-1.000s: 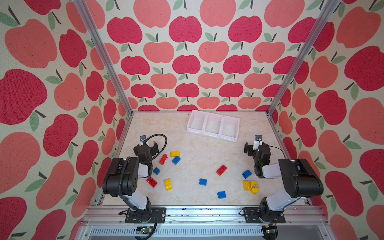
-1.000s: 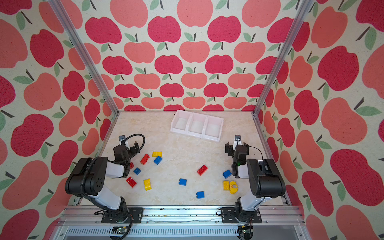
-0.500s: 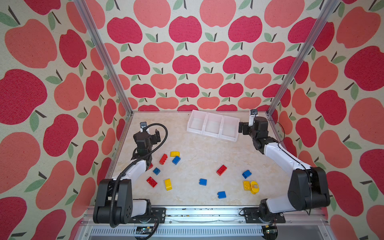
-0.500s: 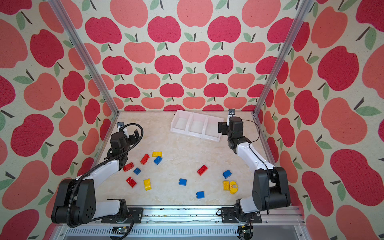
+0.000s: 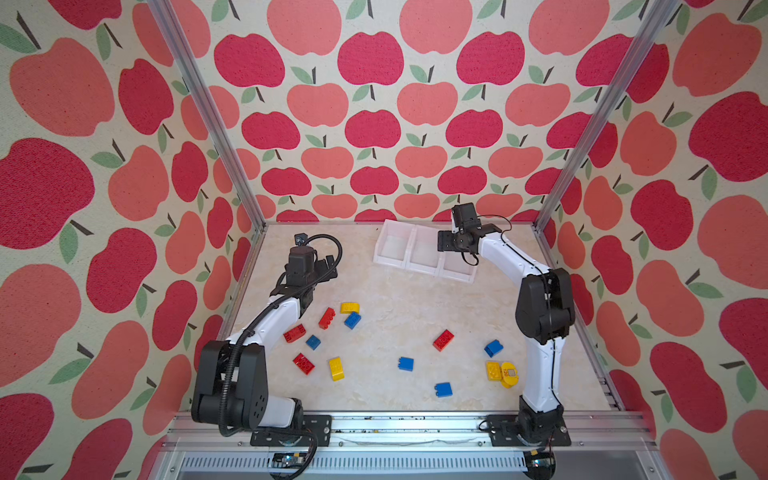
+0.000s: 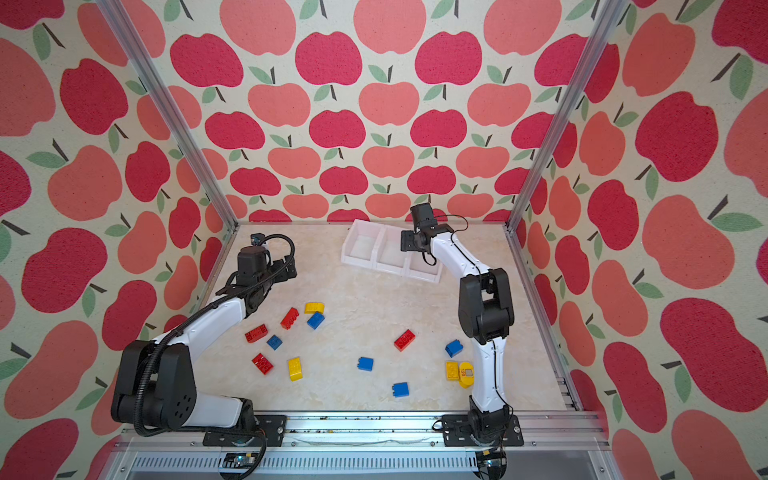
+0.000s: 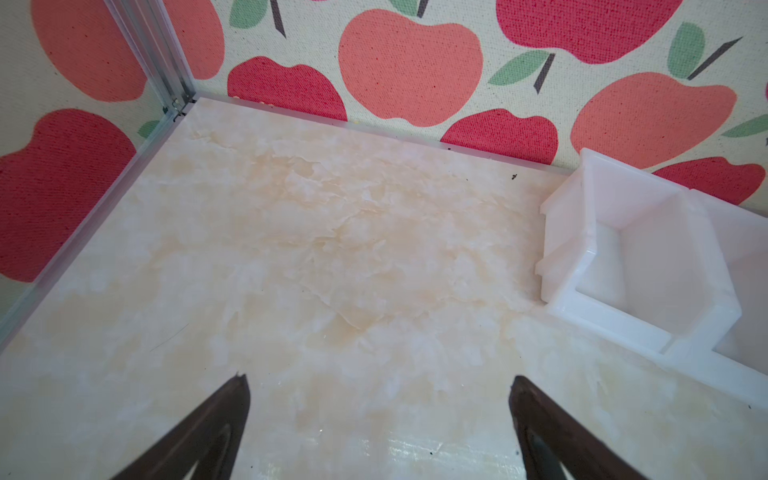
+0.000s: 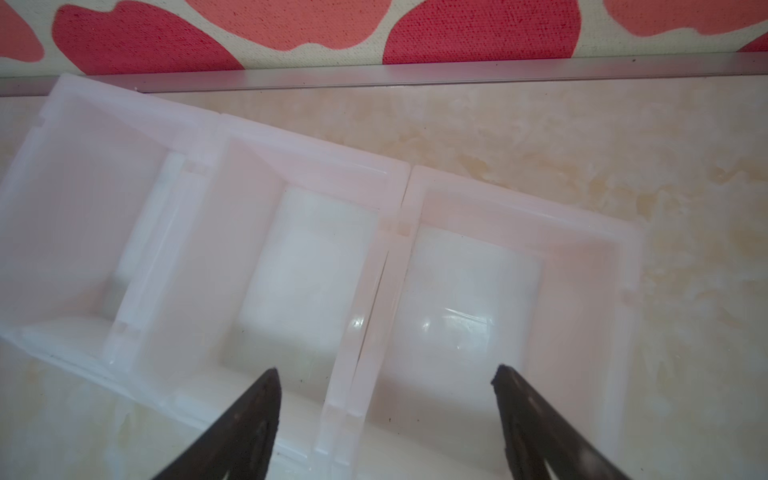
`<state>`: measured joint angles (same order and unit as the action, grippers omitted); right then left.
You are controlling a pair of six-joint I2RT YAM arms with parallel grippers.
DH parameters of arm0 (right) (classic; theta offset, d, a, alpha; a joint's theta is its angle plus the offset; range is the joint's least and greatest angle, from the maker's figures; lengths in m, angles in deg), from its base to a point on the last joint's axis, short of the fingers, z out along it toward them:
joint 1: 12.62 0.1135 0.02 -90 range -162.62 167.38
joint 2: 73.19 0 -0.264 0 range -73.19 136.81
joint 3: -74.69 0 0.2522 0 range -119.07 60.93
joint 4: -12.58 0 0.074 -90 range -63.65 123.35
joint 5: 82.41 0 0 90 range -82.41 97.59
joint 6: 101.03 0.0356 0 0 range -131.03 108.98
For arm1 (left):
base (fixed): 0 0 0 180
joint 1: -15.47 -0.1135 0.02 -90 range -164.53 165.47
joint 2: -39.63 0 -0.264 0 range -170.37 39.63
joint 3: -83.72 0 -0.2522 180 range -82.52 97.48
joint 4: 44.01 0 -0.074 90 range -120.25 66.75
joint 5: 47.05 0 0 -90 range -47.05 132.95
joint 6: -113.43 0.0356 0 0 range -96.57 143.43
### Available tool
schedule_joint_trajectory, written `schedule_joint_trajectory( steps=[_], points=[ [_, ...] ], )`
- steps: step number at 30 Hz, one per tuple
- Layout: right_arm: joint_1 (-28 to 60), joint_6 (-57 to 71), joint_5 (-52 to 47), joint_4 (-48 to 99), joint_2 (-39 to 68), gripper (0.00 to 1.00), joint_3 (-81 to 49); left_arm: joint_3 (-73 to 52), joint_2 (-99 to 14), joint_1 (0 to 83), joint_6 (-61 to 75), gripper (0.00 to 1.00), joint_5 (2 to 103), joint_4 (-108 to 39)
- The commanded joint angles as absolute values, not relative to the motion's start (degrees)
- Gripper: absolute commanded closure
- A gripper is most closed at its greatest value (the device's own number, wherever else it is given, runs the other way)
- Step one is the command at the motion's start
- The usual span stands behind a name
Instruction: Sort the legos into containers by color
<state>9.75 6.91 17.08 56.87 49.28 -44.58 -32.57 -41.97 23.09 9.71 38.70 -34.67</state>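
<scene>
The legos (image 5: 443,340) lie scattered on the near half of the table (image 7: 332,249). The containers (image 5: 390,261) stand empty at the far side, a little turned. The right gripper (image 8: 385,370) hangs over the wall between the middle and right bins, its jaws apart on either side and holding nothing. Probably it means to take this wall and pull the bins nearer. The left gripper (image 7: 378,377) is wide open over bare table, empty.
</scene>
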Motion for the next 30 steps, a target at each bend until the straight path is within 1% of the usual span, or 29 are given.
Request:
schedule_joint_trajectory(
  steps=[1,5,8,13,14,20,23,30],
  points=[
    [9.55,10.86,15.18,64.96,53.26,0.23,-50.08,-30.97,-42.08,23.28,7.27,0.01,40.22,-30.6],
    [9.76,11.02,15.13,66.93,57.29,0.25,-54.07,-31.38,-41.73,23.28,6.92,0.01,40.14,-30.16],
    [9.81,10.78,15.22,67.82,59.28,0.3,-56.07,-31.63,-41.5,23.22,6.59,0.01,40.05,-30.16],
    [10.31,10.4,15.74,68.23,60.31,0.5,-56.71,-31.9,-41.56,23.29,5.77,0.01,40.22,-30.16],
    [10.47,10.33,15.85,68.35,60.31,0.52,-56.68,-31.9,-41.52,23.3,5.56,0.01,40.22,-30.16],
    [11.5,10.9,16.45,69.73,60.23,0.71,-56.48,-31.91,-41.58,23.25,4.89,0.01,40.22,-29.81],
    [12.22,11.47,17.33,70.46,59.8,0.77,-56.07,-31.9,-41.57,23.23,4.64,0.01,40.22,-29.53],
    [15.19,14.38,19.13,71.65,56.88,0.87,-52.84,-32.67,-40.58,23.25,4.09,0.01,39.96,-28.93]
  ],
)
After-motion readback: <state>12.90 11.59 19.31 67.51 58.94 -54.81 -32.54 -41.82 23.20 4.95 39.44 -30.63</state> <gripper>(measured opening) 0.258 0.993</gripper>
